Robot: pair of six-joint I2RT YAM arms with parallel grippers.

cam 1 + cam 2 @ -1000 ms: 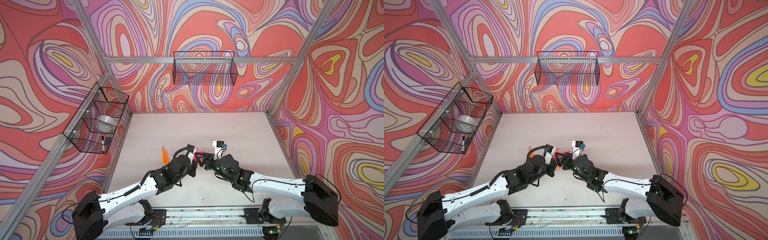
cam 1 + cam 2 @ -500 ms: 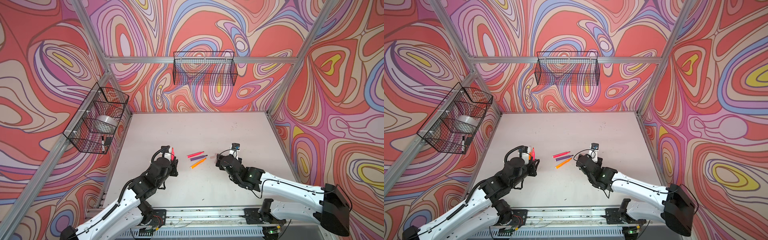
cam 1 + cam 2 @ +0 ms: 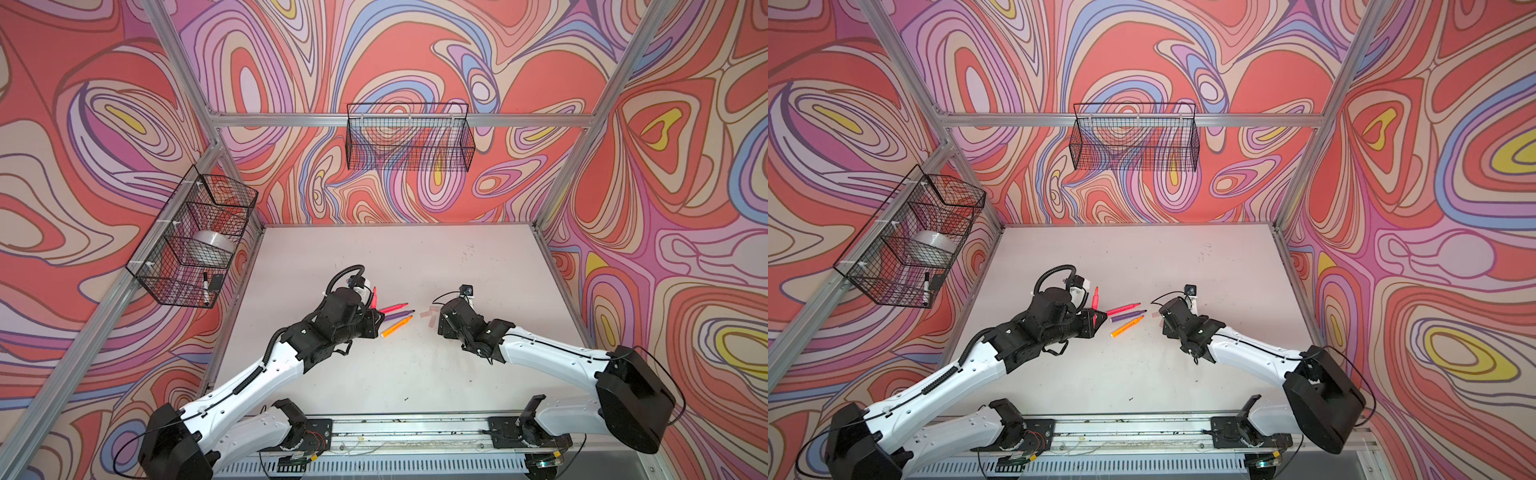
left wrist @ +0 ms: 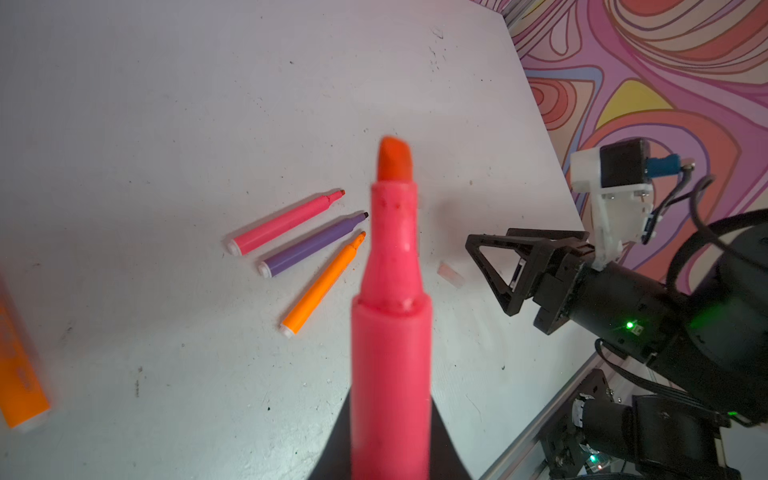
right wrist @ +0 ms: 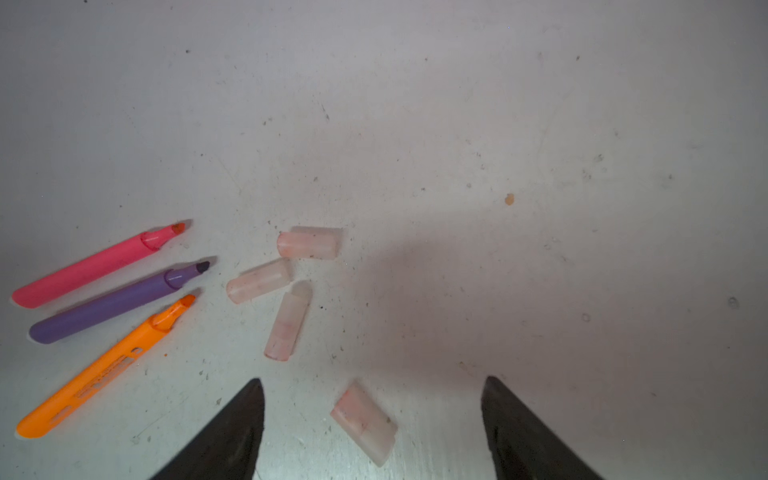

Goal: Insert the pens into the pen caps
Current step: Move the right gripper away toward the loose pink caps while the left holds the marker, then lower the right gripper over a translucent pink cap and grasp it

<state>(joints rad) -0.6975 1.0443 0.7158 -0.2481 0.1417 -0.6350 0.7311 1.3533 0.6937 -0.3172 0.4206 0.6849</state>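
pink pen (image 4: 390,332) is standing tip-up, filling the lower centre of the left wrist frame, with the left gripper (image 4: 390,432) clamping its barrel. right gripper (image 5: 372,381) is hanging spread wide over a cap (image 5: 363,424) at bottom centre; it is probably best closing across the cap's sides, leaving its open end clear for the tip.

Top views: high overhead, both tilted down onto the whole surface (image 3: 415,374), showing nearly the same scene.
Left wrist: close behind my left end effector (image 3: 1094,318), facing along its pink pen (image 4: 390,332).
Right wrist: low over the surface, looking out between my right end effector (image 5: 372,382) tips.
Shared: the purple pen (image 5: 112,303) shows in every view.
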